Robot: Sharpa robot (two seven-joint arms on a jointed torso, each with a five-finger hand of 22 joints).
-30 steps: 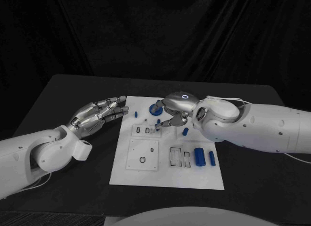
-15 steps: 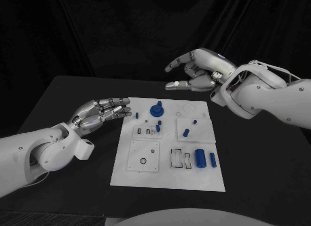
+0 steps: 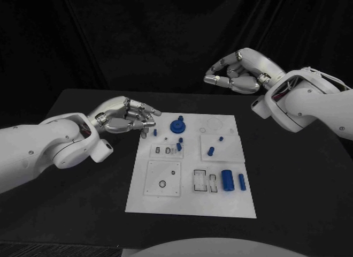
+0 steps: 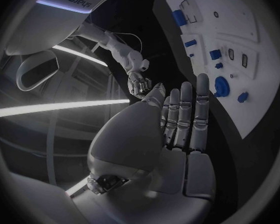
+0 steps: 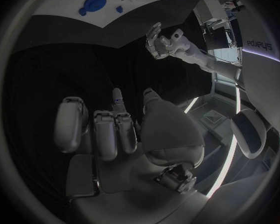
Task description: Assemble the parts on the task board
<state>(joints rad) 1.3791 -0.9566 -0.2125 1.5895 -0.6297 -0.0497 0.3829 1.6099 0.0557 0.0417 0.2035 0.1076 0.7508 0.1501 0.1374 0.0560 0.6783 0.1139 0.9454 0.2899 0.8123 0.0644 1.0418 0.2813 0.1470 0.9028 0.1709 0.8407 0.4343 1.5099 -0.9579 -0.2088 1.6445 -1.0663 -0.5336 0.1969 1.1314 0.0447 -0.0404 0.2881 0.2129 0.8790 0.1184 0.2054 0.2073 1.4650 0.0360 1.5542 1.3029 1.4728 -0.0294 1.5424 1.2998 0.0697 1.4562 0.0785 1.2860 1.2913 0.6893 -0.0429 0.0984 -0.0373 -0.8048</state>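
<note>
Task board: white rectangular plate, flat at mid-table, long side running away from the robot. Far end: large round blue part with a knob on top; small blue part near the left edge. Mid-board: small blue pegs on raised white tiles. Near right: two blue cylinders lying side by side beside dark-outlined rectangular slots. Near left: square tile with a ring outline.

The right hand, which a second ago was low over the blue parts at the upper middle of the task board, has lifted away to the upper right of the frame (fingers curled, nothing in them). The left hand has risen slightly, its fingers bent more.
</note>
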